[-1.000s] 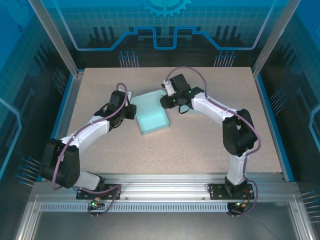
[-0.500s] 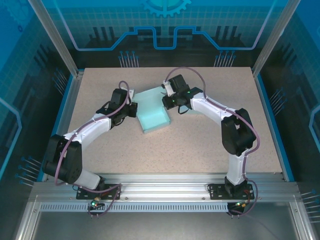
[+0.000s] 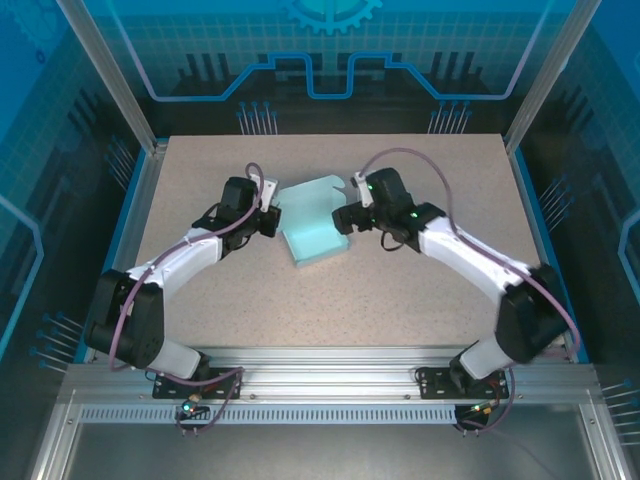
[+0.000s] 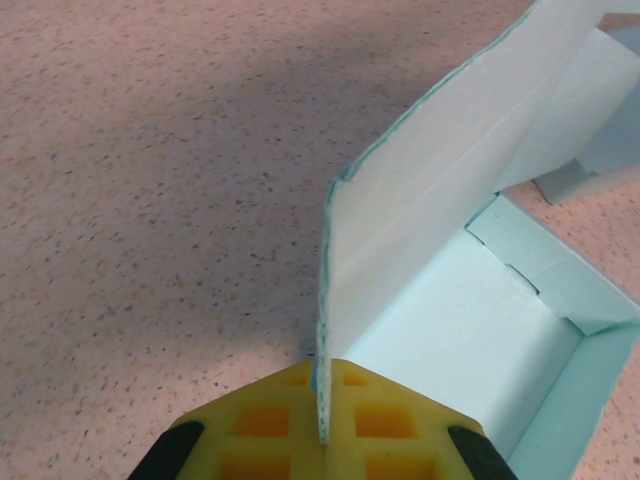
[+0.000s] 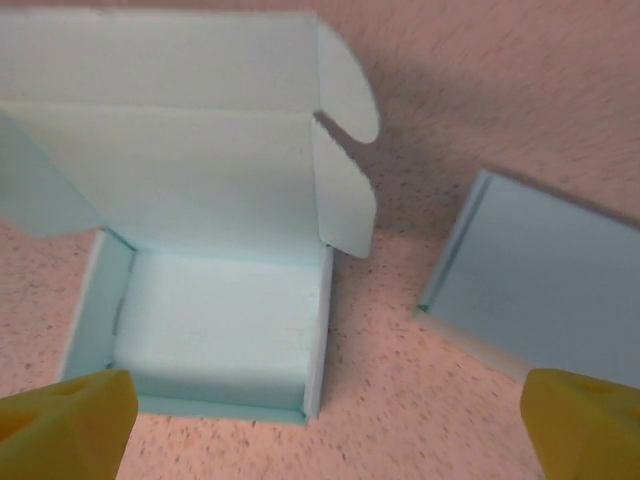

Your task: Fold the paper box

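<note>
Left pincer [image 4: 322,438] pinched the upright lid [image 4: 440,190] of the box [image 3: 315,232] at 9 o'clock. Right pincer [image 5: 325,420], spread wide, hovered at 3 o'clock, near a pale panel [image 5: 540,290] on the surface [image 3: 400,290].

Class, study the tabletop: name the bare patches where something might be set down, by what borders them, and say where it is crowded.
Free: the near patch of table between both arms and the front rail; the far strip behind the paper box; the far right corner. Crowded: the middle, where the left gripper and right gripper flank the box.
</note>
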Controlling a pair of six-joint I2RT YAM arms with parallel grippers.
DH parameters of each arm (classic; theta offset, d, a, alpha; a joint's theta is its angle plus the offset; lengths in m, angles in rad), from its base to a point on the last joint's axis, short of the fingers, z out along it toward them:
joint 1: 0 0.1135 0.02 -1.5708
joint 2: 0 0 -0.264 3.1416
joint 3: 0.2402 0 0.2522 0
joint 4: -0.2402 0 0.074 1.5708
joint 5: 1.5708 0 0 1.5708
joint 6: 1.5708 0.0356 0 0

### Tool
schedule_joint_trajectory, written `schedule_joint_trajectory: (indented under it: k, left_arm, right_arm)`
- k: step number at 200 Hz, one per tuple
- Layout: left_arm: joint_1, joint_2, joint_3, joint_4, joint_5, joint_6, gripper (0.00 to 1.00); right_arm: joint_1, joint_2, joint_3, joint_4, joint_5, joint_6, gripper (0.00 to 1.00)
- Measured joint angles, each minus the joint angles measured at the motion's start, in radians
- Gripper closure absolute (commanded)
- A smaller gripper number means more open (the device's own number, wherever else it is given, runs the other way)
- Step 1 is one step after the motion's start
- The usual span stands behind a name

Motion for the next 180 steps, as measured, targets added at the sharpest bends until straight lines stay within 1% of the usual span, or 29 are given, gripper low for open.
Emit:
schedule_joint_trajectory:
  k: [18,40,53,69,75,78,89,114,132,144,156,171,180]
  left_arm:
    - [-0.003,-0.012,-0.007,0.003,0.043,0.03,1.0]
    - [-0.012,-0.033,-0.016,0.005,0.093,0.061,1.0]
    - [-0.023,-0.045,-0.021,0.005,0.118,0.083,1.0]
    - [-0.043,-0.052,-0.025,0.006,0.147,0.109,1.0]
    - [-0.05,-0.053,-0.025,0.005,0.156,0.115,1.0]
    - [-0.055,-0.053,-0.025,0.005,0.161,0.122,1.0]
    - [-0.067,-0.053,-0.025,0.005,0.176,0.134,1.0]
    - [-0.098,-0.053,-0.026,0.006,0.207,0.158,1.0]
    - [-0.126,-0.05,-0.026,0.007,0.214,0.159,1.0]
    - [-0.147,-0.044,-0.026,0.013,0.214,0.159,1.0]
    - [-0.169,-0.032,-0.026,0.024,0.214,0.159,1.0]
    - [-0.193,-0.014,-0.026,0.039,0.214,0.158,1.0]
    - [-0.206,-0.006,-0.026,0.048,0.214,0.157,1.0]
  right_arm:
    - [-0.002,-0.167,-0.087,0.042,0.061,0.011,0.0]
    - [-0.019,-0.338,-0.194,0.07,0.083,0.042,0.0]
    - [-0.052,-0.425,-0.261,0.081,0.077,0.079,0.0]
    - [-0.124,-0.518,-0.337,0.077,0.043,0.137,0.0]
    - [-0.148,-0.541,-0.359,0.079,0.025,0.151,0.02]
    - [-0.161,-0.555,-0.373,0.082,0.008,0.151,0.0]
    - [-0.194,-0.602,-0.422,0.097,-0.042,0.162,0.0]
    - [-0.2,-0.706,-0.541,0.153,-0.084,0.217,0.0]
    - [-0.2,-0.791,-0.615,0.155,-0.078,0.27,0.0]
    - [-0.2,-0.837,-0.647,0.15,-0.082,0.277,0.0]
    - [-0.201,-0.856,-0.66,0.139,-0.1,0.277,0.0]
    - [-0.203,-0.841,-0.662,0.134,-0.129,0.265,0.0]
    - [-0.205,-0.821,-0.665,0.133,-0.153,0.25,0.05]
